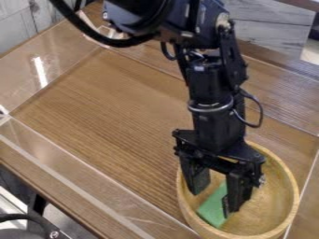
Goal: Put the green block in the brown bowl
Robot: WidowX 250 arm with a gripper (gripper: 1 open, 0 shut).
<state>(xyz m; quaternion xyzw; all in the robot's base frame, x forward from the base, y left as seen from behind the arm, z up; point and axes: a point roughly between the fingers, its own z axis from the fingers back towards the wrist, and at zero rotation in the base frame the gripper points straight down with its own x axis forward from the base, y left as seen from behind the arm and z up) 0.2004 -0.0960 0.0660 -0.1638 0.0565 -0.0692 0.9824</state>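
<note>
The small matte bright green rectangular block is in the brown bowl, a round light-brown wooden bowl with a thick rim, lying toward its left side. Black robot gripper is right over it, fingers apart, one to the left and one to the right, tips down inside the rim. Can't tell whether either finger touches the block; part of the block is hidden behind the gripper. Bowl sits at the near right of the brown wood-grain tabletop, near side running close to the bottom of the view. Main obstruction: the black jointed robot arm, coming in from the far side and dropping down to the bowl. It covers the far left part of the rim and a strip of table behind. Thick black cable loops off the arm to the far left, a thinner one hangs on its right side. Clear shiny strip runs along the left edge of the table, slanting toward the near side. Past that edge, near left corner: dark gear and a black cable, too cropped to name. Far right, beyond the table: grey wood-grain panel. Edges: left edge well apart from the bowl. Room: bare tabletop left of the bowl and on toward the far left; right side of the bowl has only a narrow strip of wood in view.
</note>
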